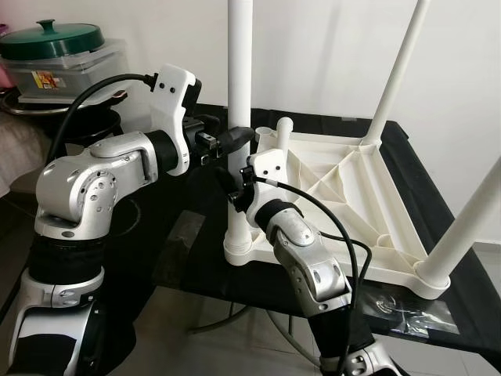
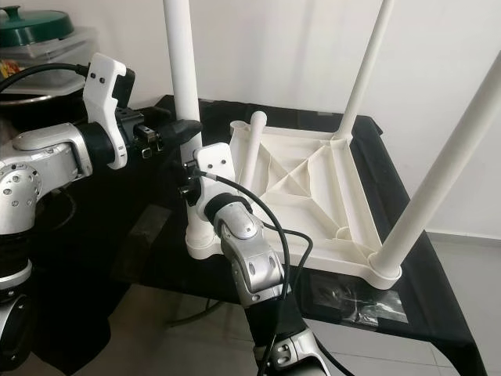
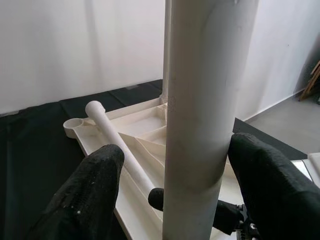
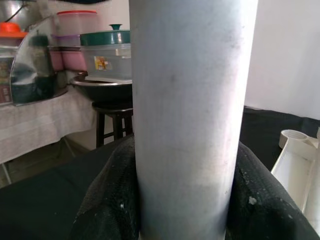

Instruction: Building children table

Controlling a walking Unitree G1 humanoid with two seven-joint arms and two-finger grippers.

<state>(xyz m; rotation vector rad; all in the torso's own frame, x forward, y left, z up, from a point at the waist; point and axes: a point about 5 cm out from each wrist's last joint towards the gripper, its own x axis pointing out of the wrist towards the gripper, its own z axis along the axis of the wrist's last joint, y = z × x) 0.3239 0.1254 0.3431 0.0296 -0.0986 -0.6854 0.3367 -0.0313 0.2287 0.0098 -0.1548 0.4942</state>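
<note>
Right hand [image 2: 190, 188] clamps the upright leg [image 1: 239, 94]; left hand [image 1: 235, 139] straddles it, fingers apart. Sideways push could unseat the leg.

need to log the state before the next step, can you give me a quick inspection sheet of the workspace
surface: black cloth covers the work table.
job's things: white tabletop lies upside down on the cloth; three legs stand in corner sockets; near-left leg is upright in its socket; a loose leg lies tilted across the underside by the empty far-left socket.
clutter: clear plastic bag on the cloth by the near corner.
grippers: left gripper has its fingers on either side of the near-left leg with gaps showing; right gripper is shut on that leg lower down.
cables: black cable loops along the right arm, another over the left.
surroundings: white wall; stacked food containers with a green lid to the left.
</note>
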